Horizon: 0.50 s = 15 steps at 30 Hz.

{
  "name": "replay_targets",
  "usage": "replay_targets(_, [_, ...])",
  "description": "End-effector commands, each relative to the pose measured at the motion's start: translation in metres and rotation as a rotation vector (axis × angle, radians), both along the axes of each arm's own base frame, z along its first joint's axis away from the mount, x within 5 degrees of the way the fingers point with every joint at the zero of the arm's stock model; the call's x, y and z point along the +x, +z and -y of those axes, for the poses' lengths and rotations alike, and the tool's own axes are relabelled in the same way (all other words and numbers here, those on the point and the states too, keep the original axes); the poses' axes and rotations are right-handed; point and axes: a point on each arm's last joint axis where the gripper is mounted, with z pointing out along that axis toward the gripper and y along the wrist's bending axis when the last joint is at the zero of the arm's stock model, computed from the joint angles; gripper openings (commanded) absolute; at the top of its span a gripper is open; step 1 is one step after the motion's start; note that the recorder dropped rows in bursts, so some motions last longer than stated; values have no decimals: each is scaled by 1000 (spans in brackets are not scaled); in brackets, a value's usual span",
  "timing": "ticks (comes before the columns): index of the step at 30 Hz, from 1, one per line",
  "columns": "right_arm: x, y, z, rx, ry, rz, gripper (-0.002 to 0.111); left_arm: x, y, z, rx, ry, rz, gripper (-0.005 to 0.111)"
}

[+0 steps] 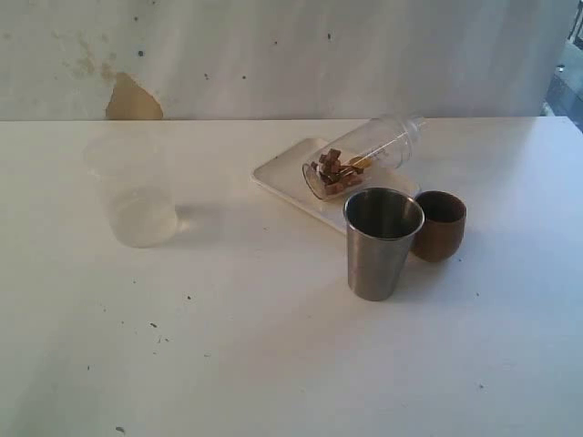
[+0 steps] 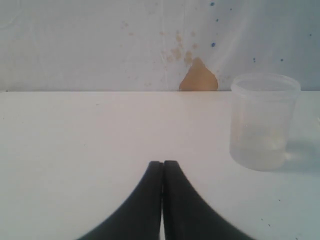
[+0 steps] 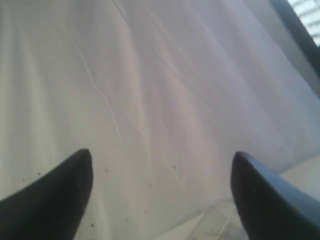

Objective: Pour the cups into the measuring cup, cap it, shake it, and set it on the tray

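On the tray (image 1: 276, 175), measuring cup (image 1: 369, 153) on its side, narrow end back-right; left fingers (image 2: 142, 210) together, right fingers (image 3: 45, 205) apart, empty.

Measuring cup (image 1: 364, 155) lies sideways on tray (image 1: 278, 173); tumbler (image 1: 381, 246), wooden cup (image 1: 442, 228) upright.

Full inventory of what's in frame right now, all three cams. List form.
measuring cup: 1, clear plastic, lying on its side on the tray, brown pieces inside
tray: 1, white, middle of the table towards the wall
steel tumbler: 1, silver, upright, in front of the tray
wooden cup: 1, dark brown, upright, just right of the steel tumbler
frosted plastic cup: 1, cloudy white, upright, alone on the left
table: 1, white, a few dark specks
wall: 1, pale, tan patch behind the frosted plastic cup
left gripper: 1, black, shut, empty, above the table
right gripper: 1, black, open, empty, facing a pale surface
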Motion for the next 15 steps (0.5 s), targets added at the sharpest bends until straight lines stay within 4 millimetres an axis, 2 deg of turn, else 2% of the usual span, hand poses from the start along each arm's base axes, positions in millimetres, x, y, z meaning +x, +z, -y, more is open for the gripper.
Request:
replay_targets(1, [63,14,-7,-5,43,-224,83,0,-1,0,-1,6,10,1])
replay_targets(5, [129,20,-11,-33,56,-351,85,0,-1,0,-1,6,10,1])
replay_targets(6, [151,18,-12,-20,66,-408,85,0,-1,0,-1,6,10,1])
replay_targets(8, [182,9,-12,50,90,-526,84,0,-1,0,1,5,10,1])
replay_targets(9, [204,0,-11,83,107,-617,84,0,-1,0,1,5,10,1])
replay_targets(12, [252,-21,-7,115,149,-812,84,0,-1,0,1,5,10,1])
replay_targets(15, [293,-37,-5,92,175,-898,84,0,-1,0,1,5,10,1])
